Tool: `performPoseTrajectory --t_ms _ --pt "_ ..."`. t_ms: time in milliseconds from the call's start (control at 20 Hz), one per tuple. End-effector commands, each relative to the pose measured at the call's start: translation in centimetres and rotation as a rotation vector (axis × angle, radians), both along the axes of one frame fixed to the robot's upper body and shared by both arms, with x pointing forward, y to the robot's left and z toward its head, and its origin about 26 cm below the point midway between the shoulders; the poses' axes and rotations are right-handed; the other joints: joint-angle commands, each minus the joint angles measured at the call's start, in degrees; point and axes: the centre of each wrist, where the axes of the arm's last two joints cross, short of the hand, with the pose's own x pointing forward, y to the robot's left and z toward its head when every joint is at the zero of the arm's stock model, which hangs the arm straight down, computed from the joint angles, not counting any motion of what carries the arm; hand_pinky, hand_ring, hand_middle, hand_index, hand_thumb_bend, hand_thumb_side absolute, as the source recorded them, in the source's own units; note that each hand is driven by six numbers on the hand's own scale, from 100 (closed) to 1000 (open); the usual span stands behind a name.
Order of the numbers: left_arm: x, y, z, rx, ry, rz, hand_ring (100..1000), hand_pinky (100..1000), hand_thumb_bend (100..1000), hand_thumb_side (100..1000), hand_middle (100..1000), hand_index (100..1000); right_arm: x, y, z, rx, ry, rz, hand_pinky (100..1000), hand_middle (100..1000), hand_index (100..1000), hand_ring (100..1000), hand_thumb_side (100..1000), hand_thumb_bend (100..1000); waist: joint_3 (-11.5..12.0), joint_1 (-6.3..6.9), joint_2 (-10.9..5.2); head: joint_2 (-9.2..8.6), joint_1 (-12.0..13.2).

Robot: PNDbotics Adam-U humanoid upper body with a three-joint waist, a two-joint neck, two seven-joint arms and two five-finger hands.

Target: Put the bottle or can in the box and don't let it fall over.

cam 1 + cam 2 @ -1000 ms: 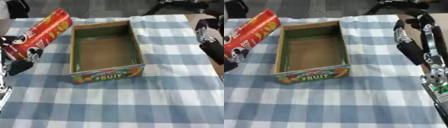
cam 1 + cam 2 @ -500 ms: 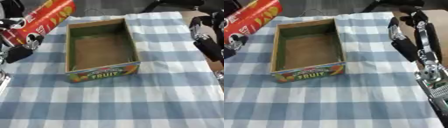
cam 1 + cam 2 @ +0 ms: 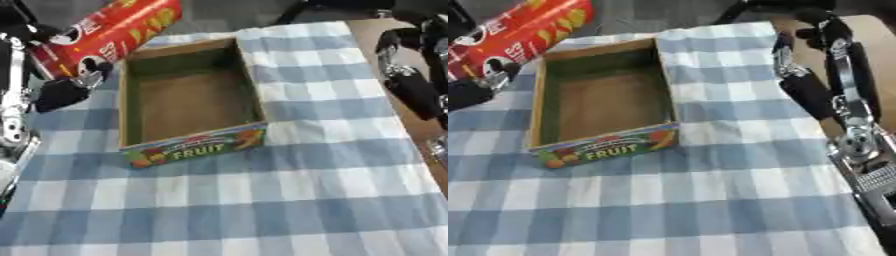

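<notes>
A blue-and-white checked cloth (image 3: 289, 200) covers nearly the whole frame, with bare brown tabletop (image 3: 877, 55) showing only along the right edge and upper right corner. On the cloth, left of centre, sits an open cardboard box (image 3: 252, 95) with a green-lined inside and the word FRUIT printed among coloured fruit on its near wall; its long sides run from the lower part of the frame up toward the top, slightly askew, and nothing lies in it. The right arm (image 3: 846, 100) runs up the right side of the frame beside the cloth, and the right hand (image 3: 798, 75) hangs by the cloth's upper right edge, well apart from the box, its dark fingers fairly straight and holding nothing. In the upper left corner a red chip can (image 3: 114, 35) with yellow chips and a cartoon face printed on it is held off the cloth, tilted steeply: its long axis slants from the lower left up toward the upper right, the lower end just outside the box's far left corner and the upper end over the dark floor beyond the cloth. The left hand (image 3: 70, 90) has its dark fingers wrapped round the can's lower end, partly hiding it.
</notes>
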Motion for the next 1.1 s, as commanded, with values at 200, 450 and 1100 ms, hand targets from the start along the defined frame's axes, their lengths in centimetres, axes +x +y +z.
performPoseTrajectory --t_ms 200,450,1100 --pt "0.4 -1.0 1.1 -0.005 -0.023 -0.02 100 121 100 100 186 271 -0.1 0.0 1.0 -0.016 -0.027 0.009 862 893 863 822 672 100 -0.7 0.97 -2.1 -0.36 0.6" --pt "0.8 -1.7 0.6 -0.009 -0.002 -0.03 100 135 100 100 205 296 0.0 0.1 1.1 -0.014 -0.031 0.018 862 893 862 822 670 100 -1.2 1.19 -2.14 -0.56 0.8" --pt "0.9 -3.0 -1.1 0.027 0.069 -0.092 314 416 344 100 431 530 0.1 0.3 1.3 -0.007 -0.037 0.027 861 893 861 823 670 100 -1.8 0.79 -1.89 -0.98 0.8"
